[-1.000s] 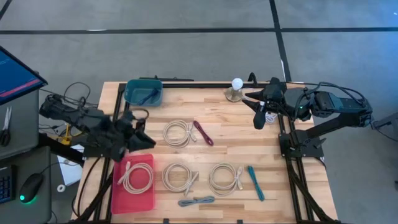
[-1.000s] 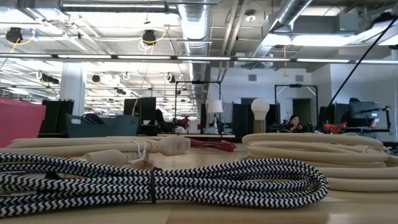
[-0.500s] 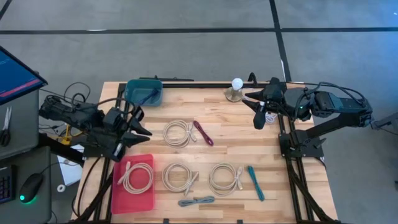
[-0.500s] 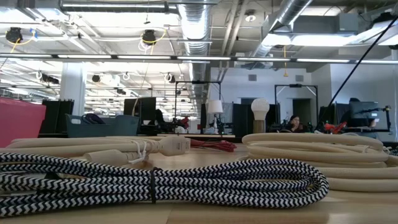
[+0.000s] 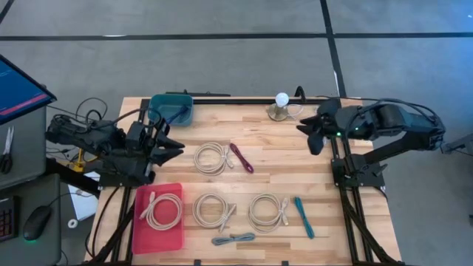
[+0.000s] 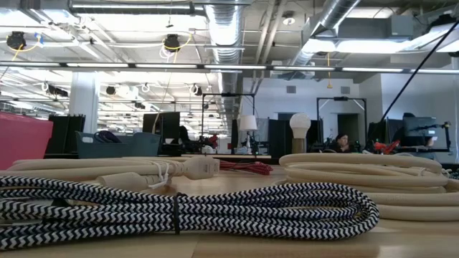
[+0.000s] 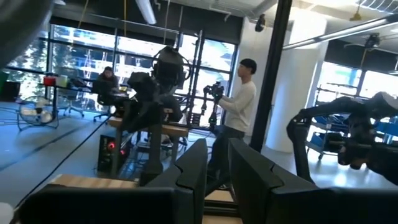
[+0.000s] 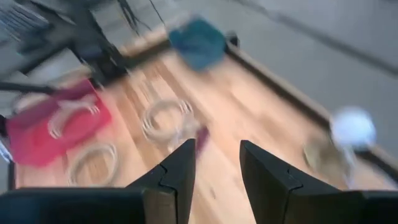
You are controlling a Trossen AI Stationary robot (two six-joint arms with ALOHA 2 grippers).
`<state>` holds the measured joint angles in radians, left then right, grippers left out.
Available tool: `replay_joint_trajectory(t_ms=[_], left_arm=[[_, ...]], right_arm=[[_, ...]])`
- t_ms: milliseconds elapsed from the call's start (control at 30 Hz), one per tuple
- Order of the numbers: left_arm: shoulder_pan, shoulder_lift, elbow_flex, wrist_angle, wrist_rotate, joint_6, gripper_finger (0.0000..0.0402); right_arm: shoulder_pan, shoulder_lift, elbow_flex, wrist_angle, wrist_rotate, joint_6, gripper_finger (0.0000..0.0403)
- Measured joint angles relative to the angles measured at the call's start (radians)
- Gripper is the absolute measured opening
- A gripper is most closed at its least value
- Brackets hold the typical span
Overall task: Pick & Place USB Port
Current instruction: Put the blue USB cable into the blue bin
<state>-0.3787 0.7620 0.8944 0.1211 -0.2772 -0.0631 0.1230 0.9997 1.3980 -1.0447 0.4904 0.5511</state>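
Several coiled USB cables lie flat on the wooden table point(image 5: 259, 133). One cream coil point(image 5: 162, 210) rests on a red tray point(image 5: 144, 236). Others are cream coils point(image 5: 212, 157), point(image 5: 213, 210), point(image 5: 267, 212), a maroon cable point(image 5: 241, 157), a teal cable point(image 5: 304, 216) and a grey striped cable point(image 5: 233, 239). My left gripper point(image 5: 171, 148) hovers at the table's left side, above the tray's far end, open by a narrow gap point(image 7: 217, 177) and empty. My right gripper point(image 5: 310, 137) hangs over the right side, open point(image 8: 217, 168) and empty. Neither shows in the low view.
A teal bin point(image 5: 171, 109) stands at the far left of the table. A small lamp with a white bulb point(image 5: 281, 103) stands at the far edge, close to my right gripper. The striped cable point(image 6: 186, 211) fills the low view's foreground. A person point(image 7: 239, 99) stands beyond the table.
My left gripper has rolled about its own line, tipped upward and shifted a little toward the table's far edge, away from the red tray. My right gripper has rolled and tipped downward, drawing in toward its arm. No cable has moved.
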Motion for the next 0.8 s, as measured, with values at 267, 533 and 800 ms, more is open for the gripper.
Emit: replay_joint_trajectory(t_ms=[267, 533, 800], left_arm=[[0.003, 0.0, 0.0, 0.0, 0.0, 0.0, 0.0067], [0.003, 0.0, 0.0, 0.0, 0.0, 0.0, 0.0067], [0.003, 0.0, 0.0, -0.001, 0.0, 0.0, 0.0067]], right_arm=[[0.0, 0.002, 0.019, -0.246, -0.243, 0.294, 0.0118], [0.02, 0.062, 0.018, -0.386, -0.387, 0.474, 0.0118], [0.104, 0.192, 0.018, -0.492, -0.401, 0.549, 0.0123]])
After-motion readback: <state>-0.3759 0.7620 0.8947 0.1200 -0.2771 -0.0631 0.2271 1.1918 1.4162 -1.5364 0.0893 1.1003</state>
